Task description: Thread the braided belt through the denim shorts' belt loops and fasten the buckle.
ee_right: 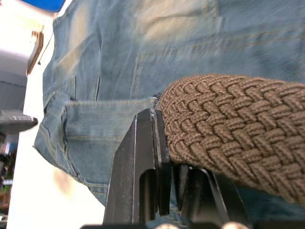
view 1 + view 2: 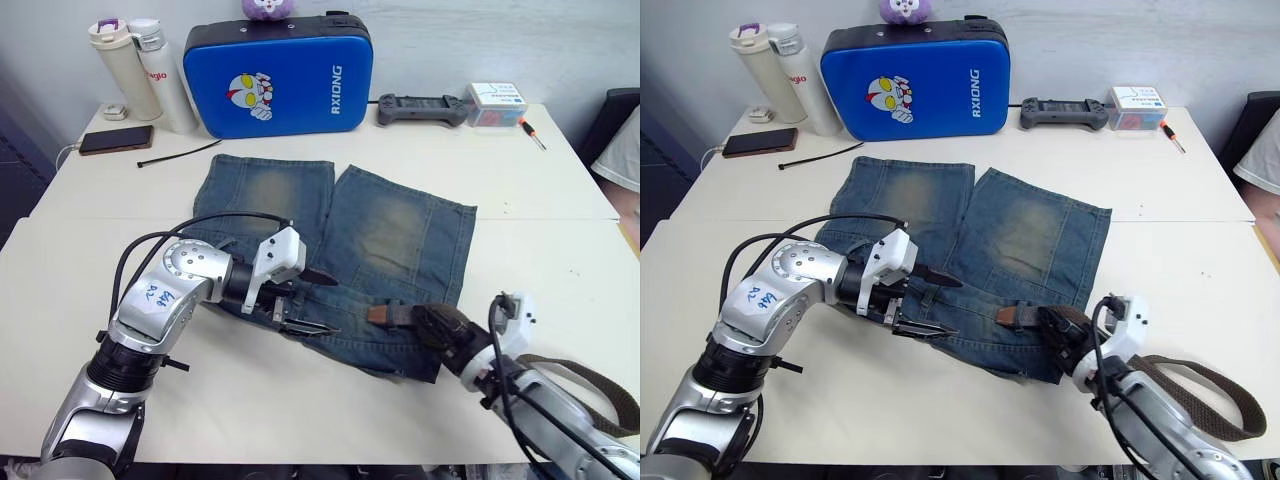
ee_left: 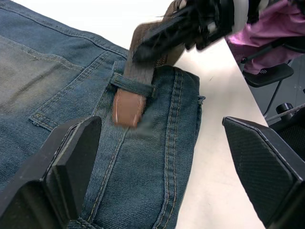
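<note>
Belt tip barely through one loop.
Right gripper (image 2: 1065, 333) pinches the belt (image 3: 143, 57); left gripper (image 2: 305, 300), spread wide, may miss the tip, letting it slip back out of the loop (image 3: 135, 86).

My right tool (image 2: 1065, 335) covers part of the dark-brown braided belt (image 2: 1200, 395); its leather tip (image 3: 127, 107) is blurred beyond the denim loop (image 3: 133, 86).

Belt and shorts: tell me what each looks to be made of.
The belt looks like woven cord or elastic webbing, matte brown: its interlaced strands show in the right wrist view. Its tip seems smooth leather or imitation, a flat tan tab, pushed through a loop. The shorts look like blue denim, faded in yellowish patches, with twill grain and double seams.
</note>
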You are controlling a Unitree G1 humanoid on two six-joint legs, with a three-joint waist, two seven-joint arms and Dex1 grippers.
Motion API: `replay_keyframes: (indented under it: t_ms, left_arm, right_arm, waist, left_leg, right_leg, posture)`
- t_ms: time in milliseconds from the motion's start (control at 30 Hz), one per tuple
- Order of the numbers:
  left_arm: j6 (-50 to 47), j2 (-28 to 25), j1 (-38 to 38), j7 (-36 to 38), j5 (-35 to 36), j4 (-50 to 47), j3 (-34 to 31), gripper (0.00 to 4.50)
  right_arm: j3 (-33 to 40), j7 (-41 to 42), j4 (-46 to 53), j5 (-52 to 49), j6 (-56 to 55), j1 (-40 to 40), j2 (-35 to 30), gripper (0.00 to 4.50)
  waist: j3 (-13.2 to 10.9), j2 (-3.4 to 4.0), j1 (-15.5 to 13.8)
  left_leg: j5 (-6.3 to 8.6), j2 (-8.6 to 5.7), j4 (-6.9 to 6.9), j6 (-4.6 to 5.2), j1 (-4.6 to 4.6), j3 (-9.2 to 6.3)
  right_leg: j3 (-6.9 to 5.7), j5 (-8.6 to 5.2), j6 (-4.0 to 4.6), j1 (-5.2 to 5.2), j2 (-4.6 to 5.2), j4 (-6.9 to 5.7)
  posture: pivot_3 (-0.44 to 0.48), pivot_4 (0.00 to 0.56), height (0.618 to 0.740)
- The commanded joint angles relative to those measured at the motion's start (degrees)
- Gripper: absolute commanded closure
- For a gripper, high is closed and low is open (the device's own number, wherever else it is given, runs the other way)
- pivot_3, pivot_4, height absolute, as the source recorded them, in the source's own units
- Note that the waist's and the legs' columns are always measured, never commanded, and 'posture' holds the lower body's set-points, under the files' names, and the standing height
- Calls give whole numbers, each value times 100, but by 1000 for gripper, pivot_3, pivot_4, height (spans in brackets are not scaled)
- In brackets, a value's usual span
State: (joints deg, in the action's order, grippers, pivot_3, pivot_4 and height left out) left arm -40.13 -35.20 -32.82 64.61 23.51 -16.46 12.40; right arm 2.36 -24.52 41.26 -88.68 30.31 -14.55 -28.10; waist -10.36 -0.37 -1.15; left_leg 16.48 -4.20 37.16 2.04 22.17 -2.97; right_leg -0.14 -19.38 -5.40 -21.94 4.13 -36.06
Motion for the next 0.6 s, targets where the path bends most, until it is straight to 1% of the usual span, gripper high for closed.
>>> replay_keyframes:
  t_ms: [33, 100, 167, 233, 267, 333, 367, 467, 500, 600]
  left_arm:
    - [9, -56, -103, 43, 102, -91, -6, 39]
    - [42, -26, -141, 45, 80, -54, 29, 39]
    - [89, 5, -175, 59, 53, -6, 79, 39]
    - [123, 37, -203, 67, 42, 40, 116, 0]
    - [146, 57, -217, 73, 33, 67, 139, 0]
    - [197, 80, -239, 98, 24, 118, 184, 0]
    - [236, 96, -247, 117, 11, 152, 223, 0]
    - [333, 137, -270, 157, -20, 239, 305, 0]
    - [371, 166, -289, 169, -33, 282, 332, 0]
    - [495, 252, -362, 216, -73, 427, 418, 0]
  right_arm:
    - [-348, 91, -180, 567, 322, 217, -54, 4500]
    - [-495, 182, -352, 764, 468, 497, -54, 4500]
    - [-515, 172, -457, 800, 459, 612, 83, 4500]
    - [-391, 213, -400, 660, 372, 530, 206, 3651]
    - [-259, 226, -305, 494, 287, 441, 273, 3371]
    - [-40, 200, -145, 283, 191, 283, 316, 2402]
    - [110, 160, -45, 203, 155, 119, 279, 2069]
    - [431, 121, 185, -88, 43, -310, 230, 448]
    - [535, 78, 260, -233, -42, -514, 280, 32]
    - [658, -24, 425, -572, -248, -1021, 426, 32]
  waist:
    - [0, 0, -1]
    - [0, 0, 13]
    - [1, 1, 32]
    - [1, 0, 30]
    - [1, 0, 31]
    - [1, 0, 29]
    - [1, 0, 29]
    - [3, -3, -12]
    - [3, -3, -26]
    - [4, -4, -20]
  left_leg:
    - [0, 0, -1, 0, 0, 1]
    - [0, 0, 0, -1, 0, 2]
    - [-1, -1, 0, -2, 0, 6]
    - [-2, 0, -3, -5, 0, 8]
    - [-3, -1, -5, -7, 5, 11]
    - [-4, -1, -2, -9, 23, 21]
    - [-4, -1, -2, -9, 23, 23]
    - [-4, -2, 4, -7, 22, 27]
    - [-4, -2, 4, -7, 21, 26]
    - [-3, -3, 2, -6, 22, 26]
  right_leg:
    - [1, 0, 0, -1, 0, -1]
    - [2, 0, 0, -2, 0, -2]
    - [7, 0, 0, -5, -1, -7]
    - [9, -4, 7, -13, -2, -17]
    - [11, -5, 10, -24, -2, -27]
    - [24, -6, 10, -51, -2, -47]
    - [25, -6, 10, -51, -2, -48]
    - [30, -5, 10, -48, -1, -50]
    - [31, -5, 9, -47, -1, -49]
    - [32, -6, 9, -48, -1, -49]
  posture:
    - [0, 150, 740]
    - [0, 150, 740]
    - [0, 150, 740]
    - [0, 150, 740]
    - [0, 150, 740]
    - [0, 150, 740]
    - [0, 150, 740]
    - [0, 150, 740]
    - [0, 150, 740]
    - [0, 150, 740]
